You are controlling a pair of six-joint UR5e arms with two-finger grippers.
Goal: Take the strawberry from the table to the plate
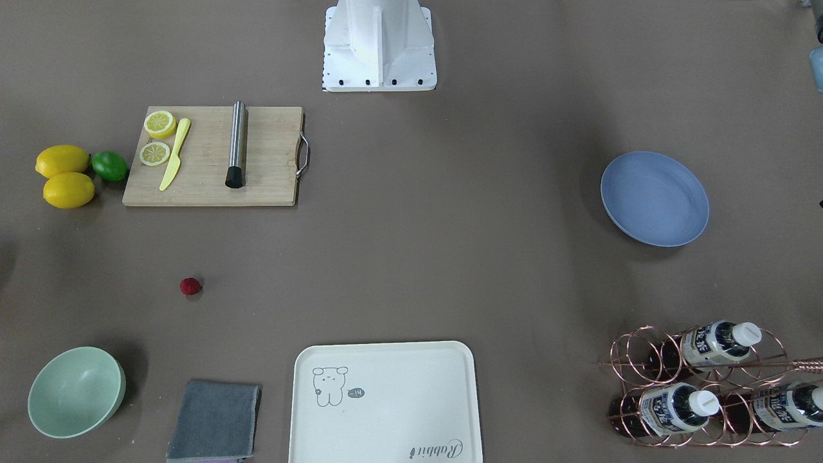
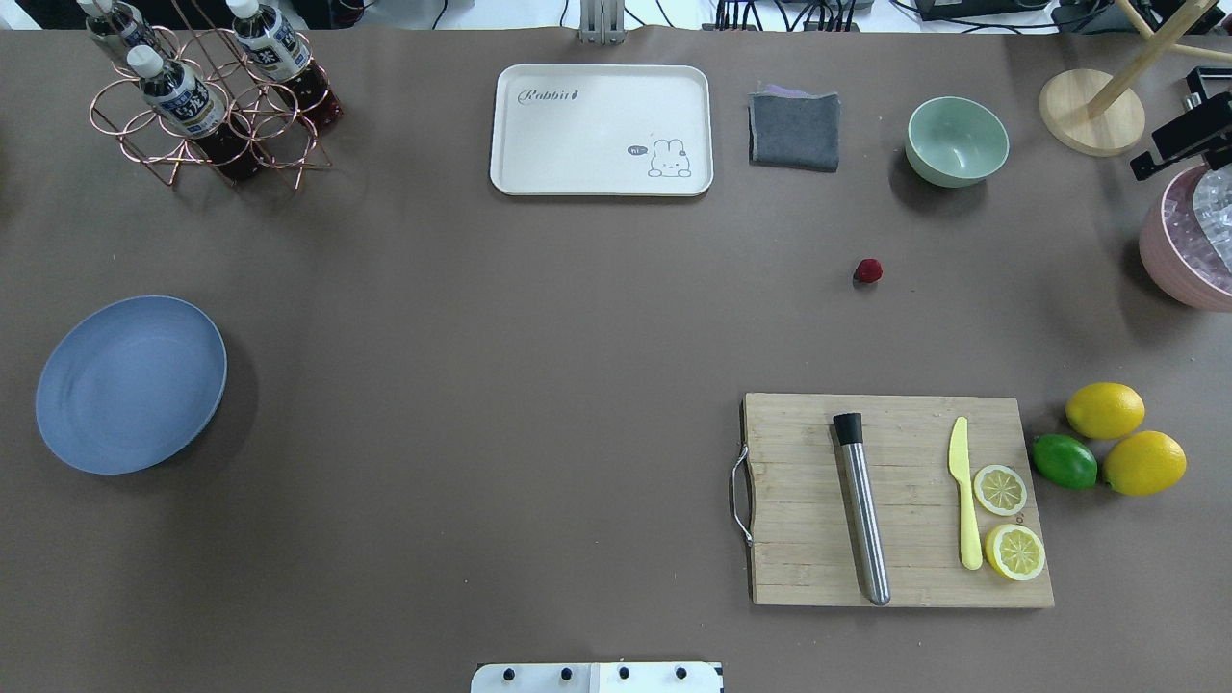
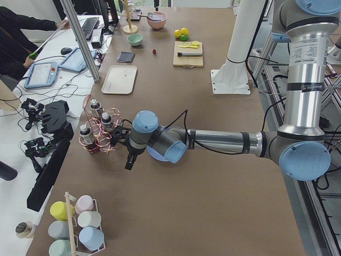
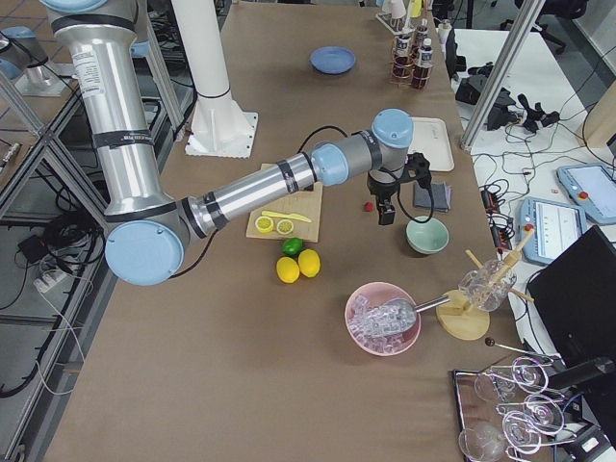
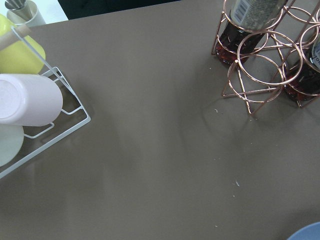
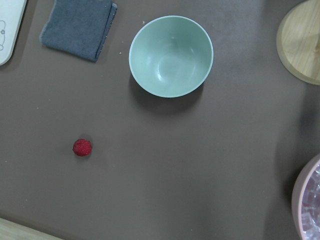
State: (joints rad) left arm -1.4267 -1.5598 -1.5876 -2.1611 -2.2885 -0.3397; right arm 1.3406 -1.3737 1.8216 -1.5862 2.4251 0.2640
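Note:
The small red strawberry lies on the brown-grey table, between the mint bowl and the cutting board. The empty blue plate sits at the table's opposite end; its rim shows at the corner of the left wrist view. My right gripper hangs above the table close to the strawberry, open. My left gripper hovers by the bottle rack; it is open too.
A wooden cutting board carries a metal muddler, a yellow knife and lemon slices, with lemons and a lime beside it. A mint bowl, grey cloth, cream tray, bottle rack and pink ice bowl line the far side.

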